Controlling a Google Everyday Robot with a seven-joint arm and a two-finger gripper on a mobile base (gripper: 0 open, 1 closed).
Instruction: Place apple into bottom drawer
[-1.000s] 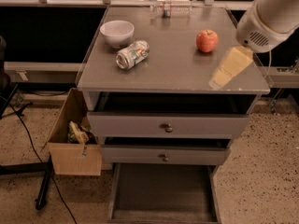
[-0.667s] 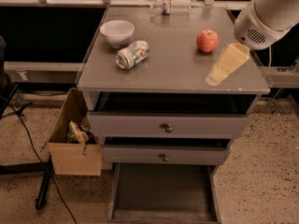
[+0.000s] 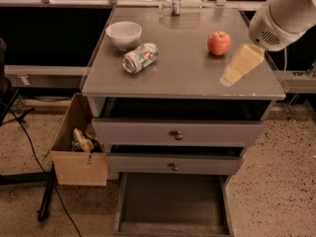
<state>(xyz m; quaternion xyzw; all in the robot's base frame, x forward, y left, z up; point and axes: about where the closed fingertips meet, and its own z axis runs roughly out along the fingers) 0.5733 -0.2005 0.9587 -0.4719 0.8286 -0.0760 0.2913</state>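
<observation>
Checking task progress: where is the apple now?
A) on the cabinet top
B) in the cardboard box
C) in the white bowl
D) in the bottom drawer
A: the apple sits on the cabinet top, with the end effector close beside it, not touching.

Pale yellow gripper (image 3: 231,76) hangs at right, near the small red apple (image 3: 218,43); grey bottom drawer (image 3: 173,201) open, bottom centre.

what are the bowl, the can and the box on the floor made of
Bowl: ceramic or plastic, can't tell which; smooth plain white.
Can: thin metal, shiny silver and dented.
Box: cardboard, flat tan with an open flap.
The gripper hovers near the apple, to its right.
</observation>
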